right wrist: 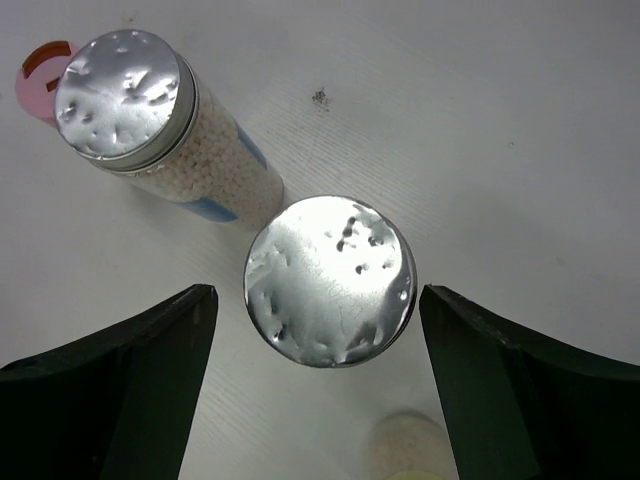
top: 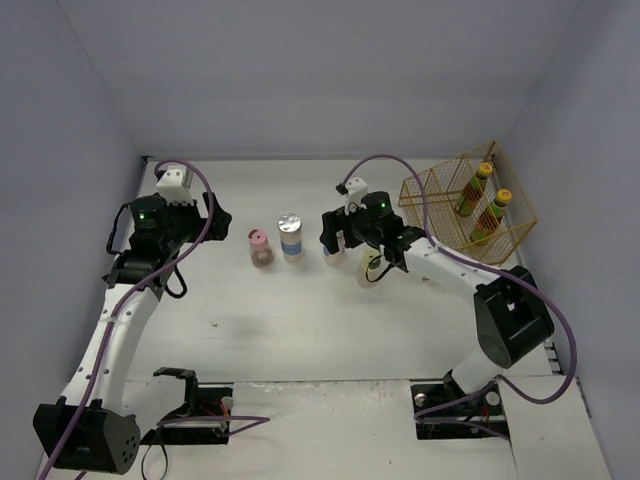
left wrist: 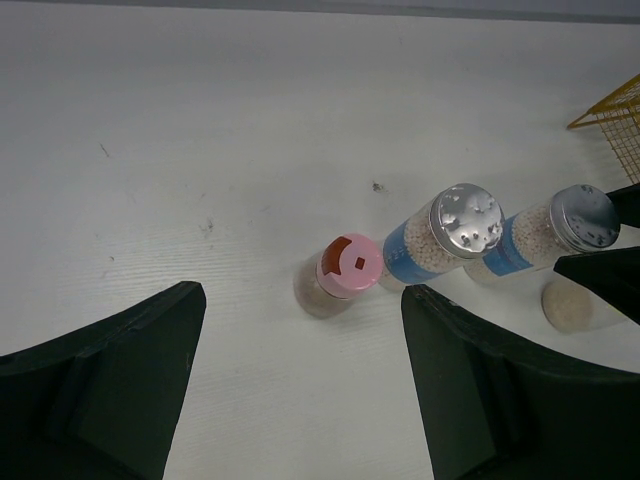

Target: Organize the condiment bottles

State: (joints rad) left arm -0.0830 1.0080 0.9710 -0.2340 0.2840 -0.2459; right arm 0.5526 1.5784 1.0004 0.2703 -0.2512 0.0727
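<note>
Fingers (right wrist: 120,390) of the right gripper (right wrist: 315,300) stand wide on either side of a silver-lidded jar (right wrist: 330,280), with gaps showing on both sides (so nothing is gripped). That jar stands upright in line with its twin (top: 291,236) and the pink-lidded jar (top: 260,246), seemingly to form a row. A pale jar (top: 372,268) sits just beside it. Two slim bottles (top: 472,190) stand in the wire basket (top: 425,195). The left gripper (left wrist: 300,300) hangs open and empty.
</note>
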